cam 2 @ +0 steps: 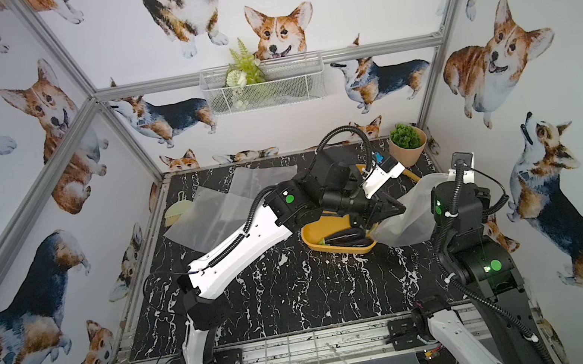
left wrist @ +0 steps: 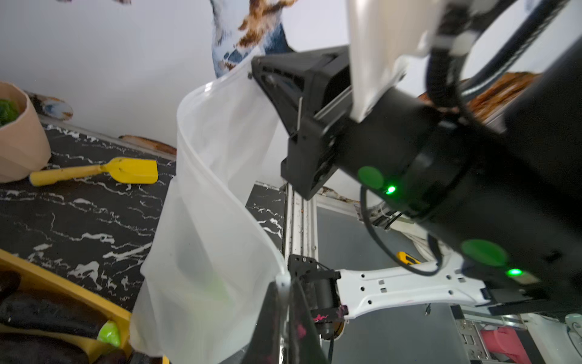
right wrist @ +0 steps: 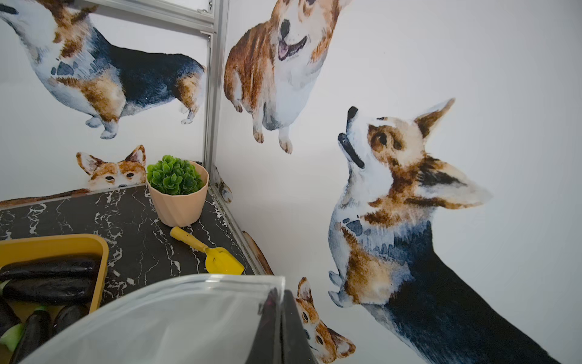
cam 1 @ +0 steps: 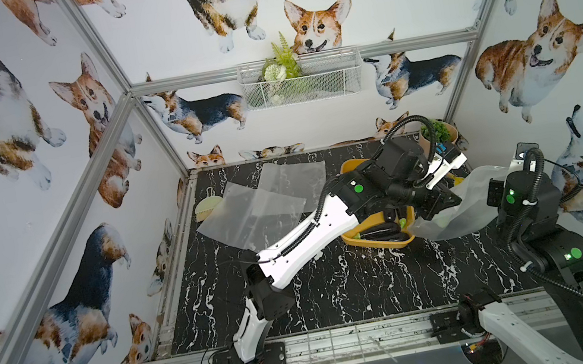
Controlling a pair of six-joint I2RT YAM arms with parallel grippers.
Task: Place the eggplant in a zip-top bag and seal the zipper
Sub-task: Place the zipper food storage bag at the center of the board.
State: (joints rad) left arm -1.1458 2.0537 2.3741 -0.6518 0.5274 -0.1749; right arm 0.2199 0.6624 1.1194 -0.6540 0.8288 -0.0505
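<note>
The eggplants (right wrist: 47,280) lie in the yellow tray (right wrist: 102,252). They are plain in the right wrist view and half hidden under the left arm (cam 1: 291,245) in both top views. The left end effector (left wrist: 285,293) and right end effector (right wrist: 280,312) each pinch the rim of the bag (left wrist: 204,220), just beside the tray.

You have several eggplants (right wrist: 47,271) lying on their sides in the yellow tray (right wrist: 63,241). They are dark purple and glossy with pale green stem ends, and they are packed close together. The zip-top bag (left wrist: 214,252) is frosted and translucent. It hangs in the air just beside that tray, with its lower corner reaching over the tray's rim. The left gripper (left wrist: 283,286) and right gripper (right wrist: 280,296) each pinch one end of its zipper strip (right wrist: 214,280), which runs in a slack curve between them. A dark shape with a green patch shows through the film; you cannot tell whether it sits inside.
</note>
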